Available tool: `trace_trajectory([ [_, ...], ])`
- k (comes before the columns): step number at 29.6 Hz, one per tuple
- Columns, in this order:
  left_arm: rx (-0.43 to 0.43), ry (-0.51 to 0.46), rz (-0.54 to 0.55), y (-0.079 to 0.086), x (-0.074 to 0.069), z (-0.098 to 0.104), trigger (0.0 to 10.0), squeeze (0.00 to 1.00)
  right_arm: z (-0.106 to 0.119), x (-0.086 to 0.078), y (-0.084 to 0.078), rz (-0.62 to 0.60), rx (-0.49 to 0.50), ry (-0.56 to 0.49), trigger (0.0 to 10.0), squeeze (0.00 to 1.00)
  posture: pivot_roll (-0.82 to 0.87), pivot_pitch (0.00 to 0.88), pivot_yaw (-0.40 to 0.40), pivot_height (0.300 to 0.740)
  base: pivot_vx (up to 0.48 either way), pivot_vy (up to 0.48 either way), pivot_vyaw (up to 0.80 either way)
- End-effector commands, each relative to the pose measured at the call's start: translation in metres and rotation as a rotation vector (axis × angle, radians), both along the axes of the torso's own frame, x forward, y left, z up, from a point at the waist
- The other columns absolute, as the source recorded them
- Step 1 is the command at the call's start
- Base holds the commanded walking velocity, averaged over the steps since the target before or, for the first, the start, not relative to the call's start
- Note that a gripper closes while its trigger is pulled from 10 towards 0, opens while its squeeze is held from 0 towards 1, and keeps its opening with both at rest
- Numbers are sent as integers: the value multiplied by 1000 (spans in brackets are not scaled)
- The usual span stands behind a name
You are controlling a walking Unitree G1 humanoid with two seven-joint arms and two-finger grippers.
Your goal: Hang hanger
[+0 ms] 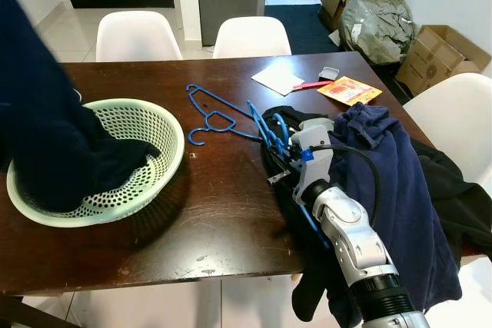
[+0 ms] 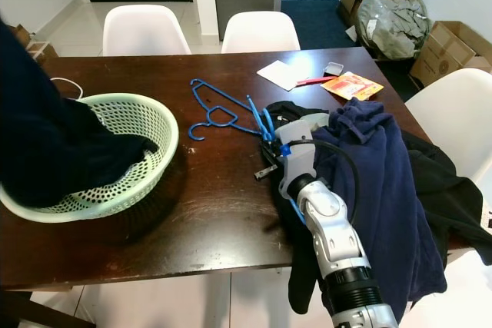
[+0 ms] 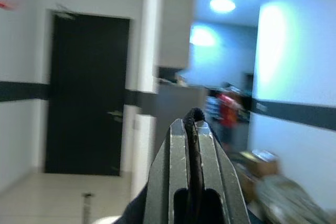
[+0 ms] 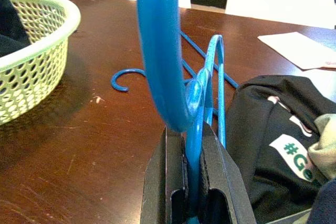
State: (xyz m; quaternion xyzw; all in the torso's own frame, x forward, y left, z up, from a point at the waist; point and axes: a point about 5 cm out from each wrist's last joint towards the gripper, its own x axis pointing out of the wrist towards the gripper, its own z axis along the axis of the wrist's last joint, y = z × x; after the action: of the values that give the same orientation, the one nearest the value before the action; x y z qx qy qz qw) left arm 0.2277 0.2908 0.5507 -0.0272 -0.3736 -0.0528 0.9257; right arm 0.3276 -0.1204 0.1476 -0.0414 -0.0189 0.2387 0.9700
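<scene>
My right gripper [image 4: 188, 129] is shut on a blue plastic hanger [image 4: 160, 51] just above the table, beside a black garment [image 1: 288, 117]; in the left eye view the right gripper [image 1: 280, 157] sits right of the table's middle. A second blue hanger [image 1: 217, 119] lies flat on the dark wooden table [image 1: 223, 213]. A big dark navy garment [image 1: 46, 128] hangs at the far left and drapes into a pale green basket [image 1: 171, 132]. Raised high, my left gripper [image 3: 195, 121] is shut on a thin strip of dark fabric.
A navy garment [image 1: 392, 182] and black clothes pile on the table's right end, draping over the edge. White paper [image 1: 277, 78], a red pen [image 1: 311, 84] and an orange packet [image 1: 350, 91] lie at the far side. White chairs [image 1: 138, 34] ring the table; cardboard boxes [image 1: 442, 55] stand at right.
</scene>
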Motion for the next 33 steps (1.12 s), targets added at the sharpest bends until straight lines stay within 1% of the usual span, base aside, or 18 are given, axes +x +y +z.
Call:
trace_trajectory([
  [1, 69, 57, -83, -14, 7, -8, 0, 0, -22, -4, -4, -14, 12, 93, 10000, 0, 95, 71, 28, 740, 0, 0, 0],
  [2, 69, 57, -83, -14, 7, -8, 0, 0, -22, -4, -4, -14, 12, 93, 10000, 0, 95, 71, 28, 740, 0, 0, 0],
  [3, 120, 168, -107, -19, 23, -32, 0, 0, -22, -3, -4, -13, 10, 94, 10000, 0, 92, 72, 25, 740, 0, 0, 0],
  [4, 120, 168, -107, -19, 23, -32, 0, 0, -22, -3, -4, -13, 10, 94, 10000, 0, 92, 72, 25, 740, 0, 0, 0],
  [6, 118, 313, -106, -15, 47, -70, 0, 0, -21, -3, -3, -11, 6, 94, 10000, 0, 86, 74, 21, 740, 0, 0, 0],
  [9, 89, 324, -103, -11, 50, -74, 0, 0, -21, -3, -3, -11, 4, 94, 10000, 0, 86, 74, 21, 740, 0, 0, 0],
  [12, 74, 270, -128, -9, 46, -63, 0, 0, -21, -3, -4, -12, 2, 94, 10000, 0, 90, 73, 22, 740, 0, 0, 0],
  [14, 97, 214, -147, -12, 38, -47, 0, 0, -21, -2, -4, -12, 3, 95, 10000, 0, 91, 71, 19, 740, 0, 0, 0],
  [15, 117, 167, -166, -17, 32, -32, 0, 0, -22, -2, -4, -12, 3, 96, 10000, 0, 99, 73, 19, 740, 0, 0, 0],
  [16, 117, 167, -166, -17, 32, -32, 0, 0, -22, -2, -4, -12, 3, 96, 10000, 0, 99, 73, 19, 740, 0, 0, 0],
  [17, 143, 107, -192, -23, 23, -14, 0, 0, -22, -1, -5, -11, 6, 97, 10000, 0, 107, 71, 19, 740, 0, 0, 0],
  [18, 143, 107, -192, -23, 23, -14, 0, 0, -22, -1, -5, -11, 6, 97, 10000, 0, 107, 71, 19, 740, 0, 0, 0],
  [21, 226, -53, -264, -46, -4, 32, 0, 0, -22, 0, -5, -14, 22, 101, 10000, 0, 119, 65, 29, 740, 0, 0, 0],
  [25, 248, -83, -278, -52, -10, 40, 0, 0, -22, 0, -4, -16, 24, 101, 10000, 0, 122, 57, 36, 740, 0, 0, 0],
  [28, 275, -139, -319, -65, -21, 53, 0, 0, -22, 0, -3, -19, 28, 100, 10000, 0, 125, 50, 39, 740, 0, 0, 0],
  [30, 275, -139, -319, -65, -21, 53, 0, 0, -22, 0, -3, -19, 28, 100, 10000, 0, 125, 50, 39, 740, 0, 0, 0],
  [32, 285, -223, -345, -76, -36, 71, 0, 0, -22, -1, -2, -19, 37, 100, 10000, 0, 135, 37, 39, 740, 0, 0, 0],
  [33, 285, -223, -345, -76, -36, 71, 0, 0, -22, -1, -2, -19, 37, 100, 10000, 0, 135, 37, 39, 740, 0, 0, 0],
])
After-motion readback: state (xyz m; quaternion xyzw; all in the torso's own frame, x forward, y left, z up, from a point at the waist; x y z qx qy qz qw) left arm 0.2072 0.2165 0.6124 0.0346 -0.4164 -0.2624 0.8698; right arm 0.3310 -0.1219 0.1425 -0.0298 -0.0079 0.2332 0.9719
